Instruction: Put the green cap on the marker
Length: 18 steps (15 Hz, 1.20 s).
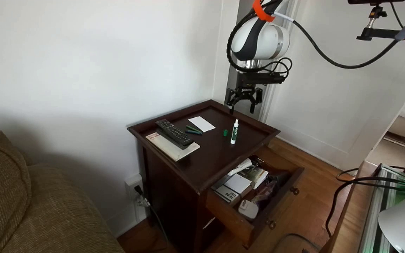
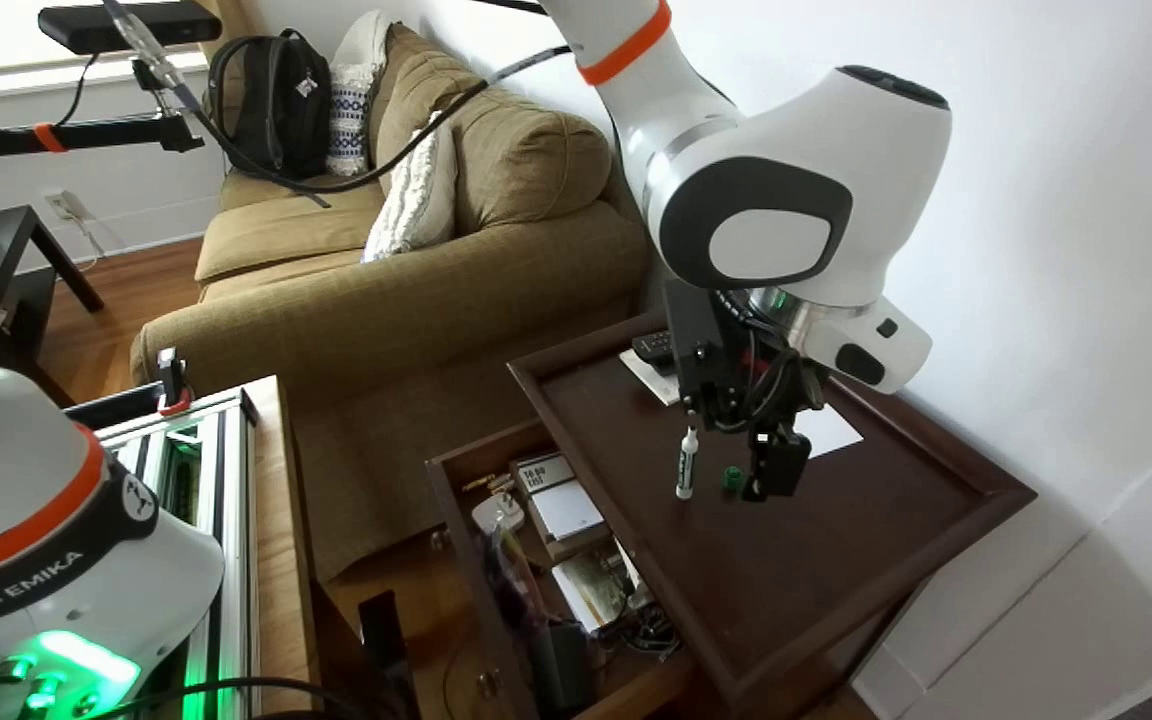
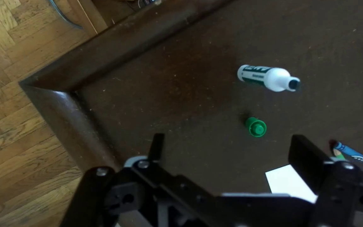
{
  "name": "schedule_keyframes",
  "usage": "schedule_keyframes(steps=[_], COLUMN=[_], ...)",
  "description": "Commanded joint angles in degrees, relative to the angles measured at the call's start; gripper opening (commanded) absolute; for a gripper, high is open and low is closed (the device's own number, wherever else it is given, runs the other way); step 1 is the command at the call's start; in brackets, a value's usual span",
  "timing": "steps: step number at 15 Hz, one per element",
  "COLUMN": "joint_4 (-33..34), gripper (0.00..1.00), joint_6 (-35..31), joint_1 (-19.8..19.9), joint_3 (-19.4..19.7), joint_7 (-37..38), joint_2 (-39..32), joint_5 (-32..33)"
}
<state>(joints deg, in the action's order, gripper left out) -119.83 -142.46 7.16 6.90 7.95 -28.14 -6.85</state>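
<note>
Claw (image 1: 242, 110) hangs above surface (image 1: 214, 156), jaws apart. Marker (image 1: 234, 133) stands upright; green cap (image 1: 225, 133) sits near it, not touching.

Tabletop (image 3: 194, 101) below all three views, wrist's nearest

Bench (image 1: 211, 158): dark brown wood, raised rim (image 3: 131, 39), pale specks and scuffs across top. Marker (image 1: 234, 133) upright on it, white with green label, narrow end up. Green cap (image 3: 256, 127) standing on end just beside marker, gap between. White paper slip (image 1: 201, 124) flat, farther from marker than cap. Blue crayon (image 3: 359, 156) and green pencil (image 1: 193, 128) close together, also farther from marker than cap. Cream book (image 1: 169, 148), red print on cover, flat, well apart from marker.
</note>
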Motion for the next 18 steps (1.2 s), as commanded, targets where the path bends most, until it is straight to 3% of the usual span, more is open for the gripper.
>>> schedule_keyframes(steps=[1,5,6,8,9,13,14,16,18], joint_4=[4.43,7.41,8.05,9.29,9.81,11.36,11.69,12.11,12.45], gripper=[1.0,1.0,0.94,0.7,0.69,0.37,0.41,0.37,0.44], joint_6=[-1.41,-1.1,-1.46,-1.34,-1.33,-1.26,-1.34,-1.26,-1.19], joint_1=[1.17,0.97,0.86,0.75,0.79,0.89,0.91,0.84,0.75], joint_3=[-1.49,-2.38,-2.49,-2.75,-2.98,-3.64,-3.77,-3.9,-3.92], joint_7=[-0.22,-0.03,-0.01,0.08,0.02,-0.11,-0.03,-0.09,0.0], joint_2=[-5.44,-8.66,-9.45,-10.82,-11.44,-13.42,-13.83,-14.48,-14.99], joint_5=[-2.82,-4.06,-4.19,-4.4,-4.58,-5.17,-5.41,-5.51,-5.49])
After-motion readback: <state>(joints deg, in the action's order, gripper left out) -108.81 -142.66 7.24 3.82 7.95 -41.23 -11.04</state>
